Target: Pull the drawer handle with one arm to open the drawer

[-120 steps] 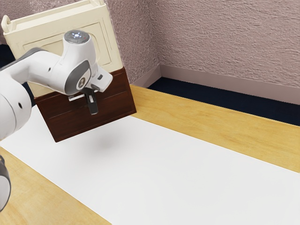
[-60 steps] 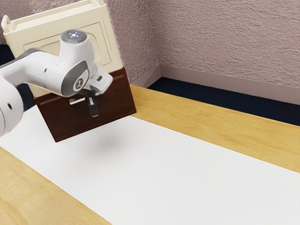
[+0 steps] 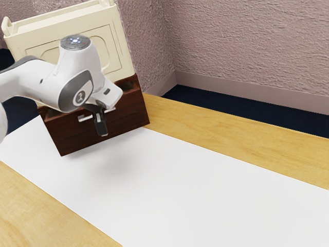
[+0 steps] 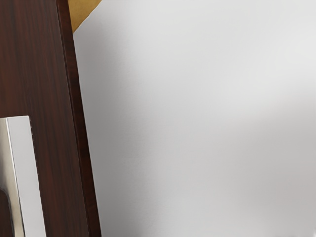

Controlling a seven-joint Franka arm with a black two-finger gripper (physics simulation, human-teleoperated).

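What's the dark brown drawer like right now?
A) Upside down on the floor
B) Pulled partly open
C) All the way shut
B, because a gap into the hollow inside shows between the top edge of the brown drawer and the cream cabinet above it.

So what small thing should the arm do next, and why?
Probably a short, gentle pull on the handle, straight away from the cabinet: the gripper is right at the handle, and a narrow gap behind the drawer's front suggests it is only partly open.
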